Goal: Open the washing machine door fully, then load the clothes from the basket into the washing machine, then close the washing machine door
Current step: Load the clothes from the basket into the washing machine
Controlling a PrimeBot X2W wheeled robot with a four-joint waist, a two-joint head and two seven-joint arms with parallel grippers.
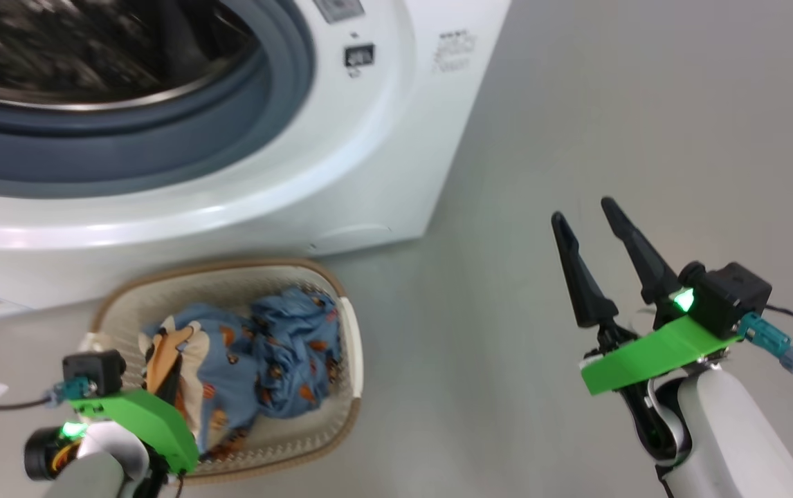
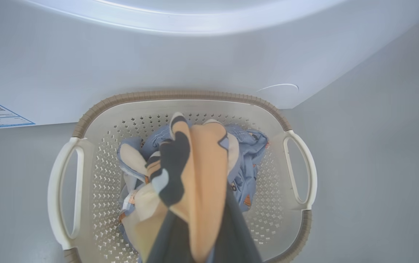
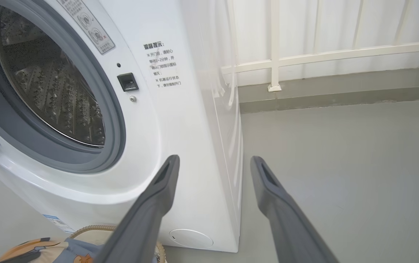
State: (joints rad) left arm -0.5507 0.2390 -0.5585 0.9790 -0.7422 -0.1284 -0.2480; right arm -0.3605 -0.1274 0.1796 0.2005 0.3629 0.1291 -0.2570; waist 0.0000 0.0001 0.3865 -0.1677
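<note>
The left gripper (image 1: 169, 387) is pinched shut on a cream-and-orange fold of the clothes (image 1: 279, 360), which lie bunched in the basket (image 1: 230, 266) on the floor (image 1: 576, 104), just in front of the washing machine (image 1: 341, 173). Its drum (image 1: 92, 55) stands uncovered above. The right gripper (image 1: 582, 211) hangs wide and empty, well off to the side. The hold looks to be on one fold only. A lift could let the fabric slip free, or drag the tangled blue pieces and tip the light basket. Trailing cloth might also catch on the grey seal (image 1: 251, 117).
</note>
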